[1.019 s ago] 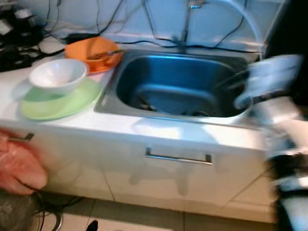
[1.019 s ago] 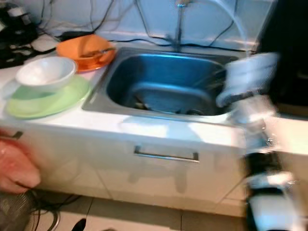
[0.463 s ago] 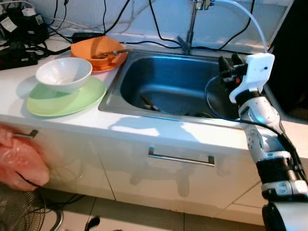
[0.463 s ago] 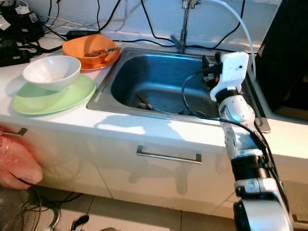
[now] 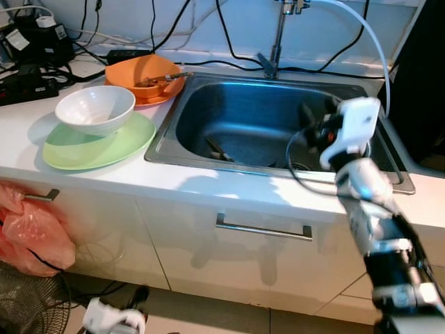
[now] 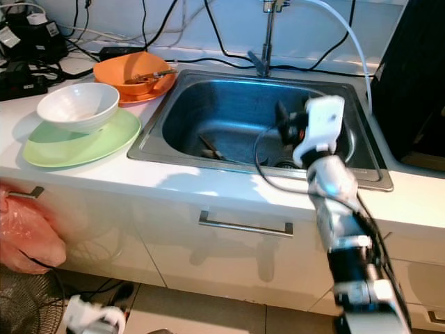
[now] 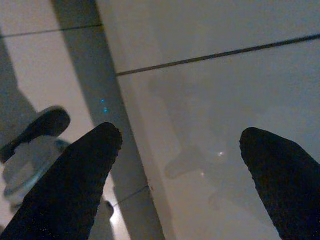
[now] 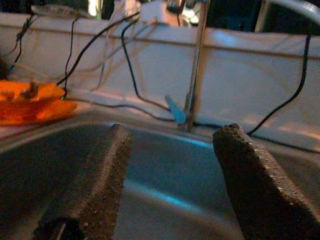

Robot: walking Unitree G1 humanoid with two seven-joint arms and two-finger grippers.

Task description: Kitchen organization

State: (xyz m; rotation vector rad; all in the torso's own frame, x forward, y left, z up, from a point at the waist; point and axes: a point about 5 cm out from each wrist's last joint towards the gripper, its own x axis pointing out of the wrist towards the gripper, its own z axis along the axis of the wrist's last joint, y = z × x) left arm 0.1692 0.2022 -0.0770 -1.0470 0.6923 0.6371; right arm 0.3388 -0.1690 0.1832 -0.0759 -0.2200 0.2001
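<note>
While my right gripper (image 8: pixel 170 185) hangs over the right part of the sink (image 6: pixel 375 182), its two black fingers are spread wide with nothing between them, pointing across the basin toward the faucet (image 8: pixel 194 95) on the back wall. I'm working from there outward. Down in the basin, toward the front, I can make out dark utensils (image 6: pixel 208 148) lying on the bottom; they look like the likely thing to collect, though I can't tell exactly what they are.

To do this reach well, I'd tilt the wrist down, keep the fingers wide until they straddle one piece, and stay off the steel wall on the way in. The gripper's own black cable (image 6: pixel 261 156) loops toward the basin, so I'd watch it doesn't snag the rim.

Further left on the counter, a white bowl (image 6: pixel 77 106) sits on a green plate (image 6: pixel 104 142), and behind them an orange bowl (image 6: pixel 132 76) holds a utensil and scraps. A pink bag (image 6: pixel 24 236) hangs low by the cabinet.

My left gripper (image 7: pixel 180 185) is moving near the floor tiles, fingers apart.
</note>
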